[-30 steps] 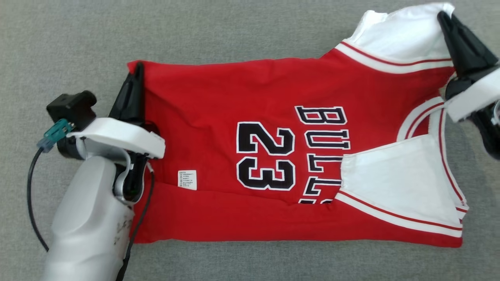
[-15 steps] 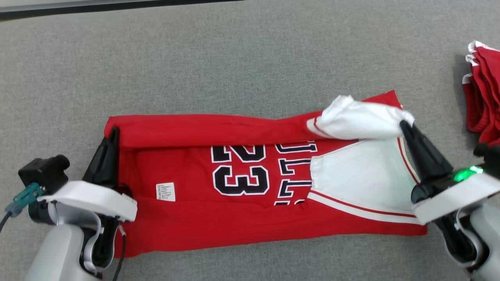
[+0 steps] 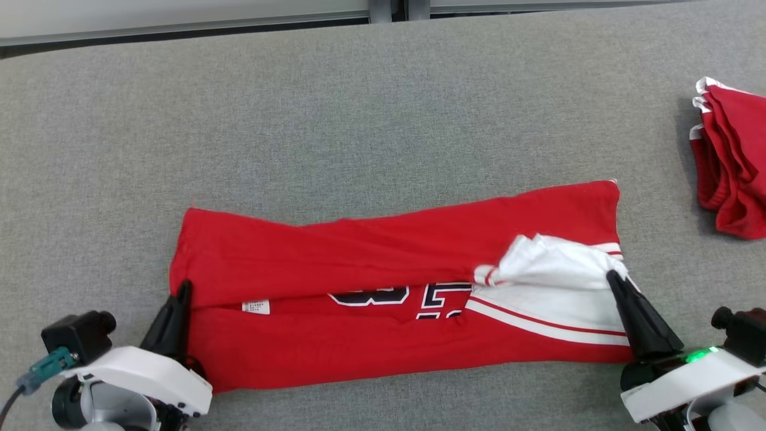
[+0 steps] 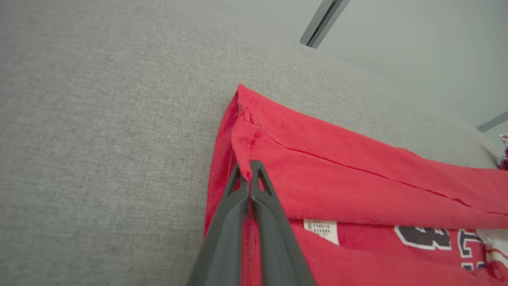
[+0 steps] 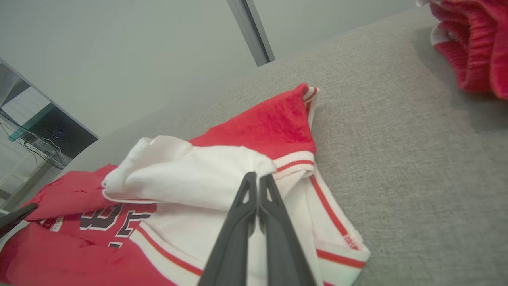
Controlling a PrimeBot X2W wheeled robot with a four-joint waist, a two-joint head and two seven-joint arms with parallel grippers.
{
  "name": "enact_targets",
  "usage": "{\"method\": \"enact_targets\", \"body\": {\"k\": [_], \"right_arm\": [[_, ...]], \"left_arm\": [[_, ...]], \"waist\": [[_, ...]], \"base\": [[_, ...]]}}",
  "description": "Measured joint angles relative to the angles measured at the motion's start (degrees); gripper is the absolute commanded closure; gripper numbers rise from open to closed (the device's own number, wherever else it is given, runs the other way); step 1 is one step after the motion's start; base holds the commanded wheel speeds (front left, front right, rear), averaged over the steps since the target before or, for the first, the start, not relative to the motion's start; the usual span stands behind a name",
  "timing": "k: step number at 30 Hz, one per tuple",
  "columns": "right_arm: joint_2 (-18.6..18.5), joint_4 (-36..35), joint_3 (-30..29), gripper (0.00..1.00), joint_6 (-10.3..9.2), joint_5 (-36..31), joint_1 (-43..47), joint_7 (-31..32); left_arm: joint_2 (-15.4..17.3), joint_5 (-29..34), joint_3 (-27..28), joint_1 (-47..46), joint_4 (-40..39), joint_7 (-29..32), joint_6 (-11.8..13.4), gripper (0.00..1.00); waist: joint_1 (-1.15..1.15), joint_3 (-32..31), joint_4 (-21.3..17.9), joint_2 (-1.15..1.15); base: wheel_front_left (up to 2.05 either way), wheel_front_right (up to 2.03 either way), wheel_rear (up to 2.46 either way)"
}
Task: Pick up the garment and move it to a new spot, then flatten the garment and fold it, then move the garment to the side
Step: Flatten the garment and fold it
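White wrist shells (image 3: 143, 374) carry dark tapered jaws

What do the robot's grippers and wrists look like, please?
Both the left gripper and right gripper have two long, dark grey fingers tapering to points, on white housings. A black block with a teal plug and dark cable sits beside the left one; a green light glows on the right housing.

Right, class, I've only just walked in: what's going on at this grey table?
A two-armed robot is folding a red jersey on the grey table. Its left gripper is shut on the hem end and its right gripper on the white sleeve. The far long edge lies folded toward the robot, covering most of the number. A pile of red garments sits to the right.
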Motion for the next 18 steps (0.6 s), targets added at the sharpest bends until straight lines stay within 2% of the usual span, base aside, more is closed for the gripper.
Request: {"method": "enact_targets", "body": {"k": [1,4,6,12,18], "right_arm": [[0.4,0.2,-0.9,0.0,0.0,-0.5,0.5,0.0],[2.0,-0.2,-4.6,0.0,0.0,-3.6,1.3,-0.2],[3.4,-1.2,-8.4,0.0,0.0,-7.2,2.0,-0.6],[8.8,-6.7,-18.8,0.0,0.0,-19.1,3.8,-1.1],[12.9,-13.1,-23.4,0.0,0.0,-28.7,4.9,3.3]], "left_arm": [[0.0,0.0,-0.2,0.5,0.1,0.4,0.3,0.0],[-0.2,0.2,-0.5,1.9,-0.4,0.6,1.4,0.0],[-0.1,2.5,-0.8,2.8,-0.9,-0.4,3.2,0.0],[-1.5,7.5,-0.5,3.3,-5.2,-8.1,6.7,0.0],[-2.5,11.7,-1.2,2.5,-8.0,-13.8,8.2,0.0]], "waist": [[0.0,-0.2,0.0,0.0],[0.0,-0.8,-0.1,0.0],[0.0,-1.2,-0.2,0.0],[0.0,-2.7,-0.1,0.0],[0.0,-4.7,0.1,0.0]], "base": [[0.0,0.0,0.0],[0.0,0.0,0.0],[0.0,0.0,0.0],[0.0,0.0,0.0],[0.0,0.0,0.0]]}}
